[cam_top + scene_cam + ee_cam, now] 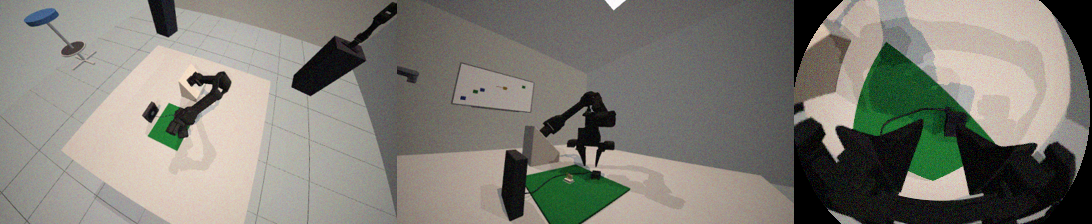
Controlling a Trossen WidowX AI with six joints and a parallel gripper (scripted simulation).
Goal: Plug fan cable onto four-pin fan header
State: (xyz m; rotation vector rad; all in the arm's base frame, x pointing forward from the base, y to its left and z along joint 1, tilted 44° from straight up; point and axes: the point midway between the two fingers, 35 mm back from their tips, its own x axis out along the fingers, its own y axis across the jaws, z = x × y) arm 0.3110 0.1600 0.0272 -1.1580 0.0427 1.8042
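While the parted, empty jaws of the gripper (591,166) (940,125) are hovering above the board (597,197) (934,167), the boxy black plug (595,175) (955,123) is lying on it just below, nearer one fingertip than mid-gap. Its thin dark cable (548,179) (901,115) is curving over smooth, flat green toward the pale header (569,179).
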